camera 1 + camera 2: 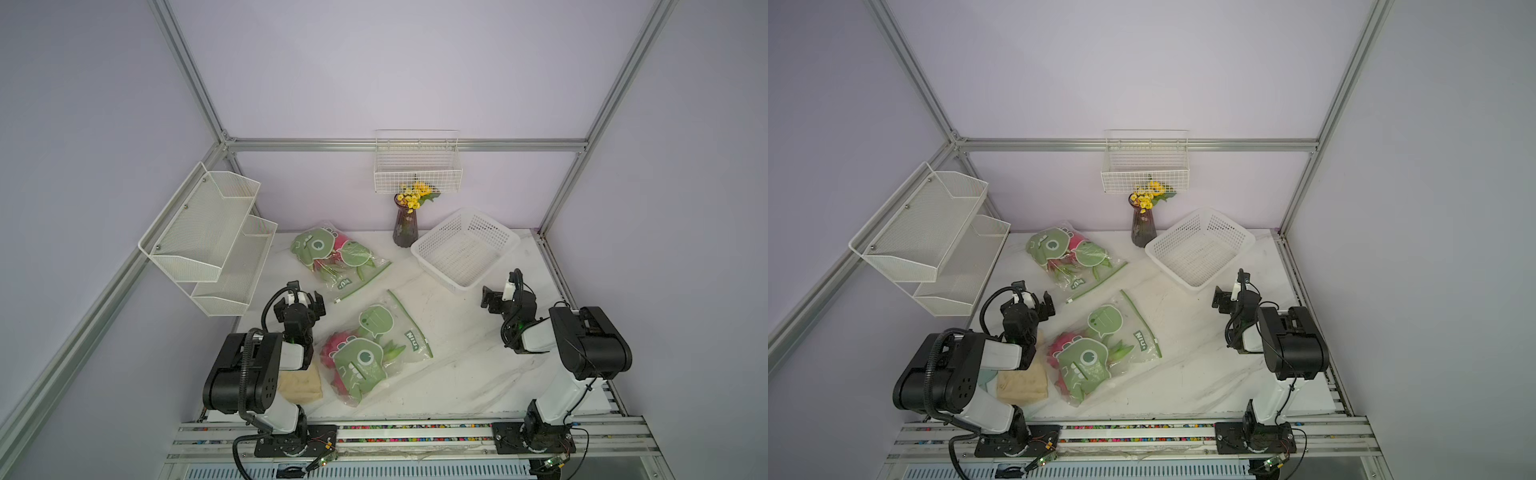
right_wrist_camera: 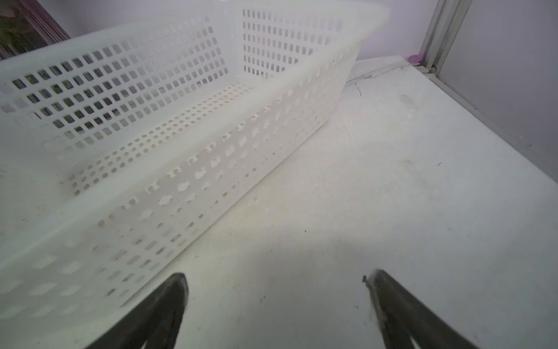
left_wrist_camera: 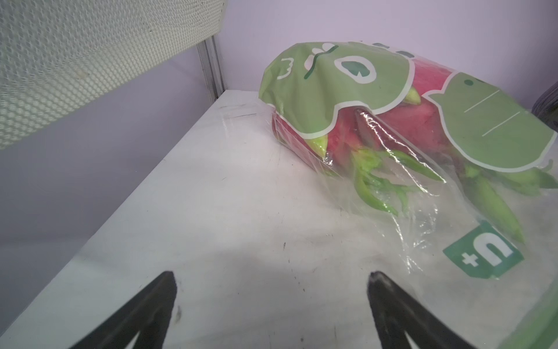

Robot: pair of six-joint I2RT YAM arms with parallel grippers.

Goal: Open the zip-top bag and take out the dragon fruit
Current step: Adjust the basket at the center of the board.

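Left black gripper (image 3: pixel 271 273) wide, empty, facing clear zip-top bag (image 3: pixel 332 84) of magenta dragon fruit (image 3: pixel 422 121), right black gripper (image 2: pixel 276 273) wide, empty, beside white perforated basket (image 2: pixel 211 169).

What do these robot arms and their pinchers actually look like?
The left arm and right arm have bulky black joints, white segments and looping black cables; the left's is ribbed. The left tool and right tool are black, each with two tapered fingers.

Magenta, green-spiked dragon fruit (image 3: pixel 422 121) shows through a clear zip-top bag (image 3: pixel 332 90) printed with pale-green cartoon faces; the perforated basket (image 2: pixel 211 181) is white
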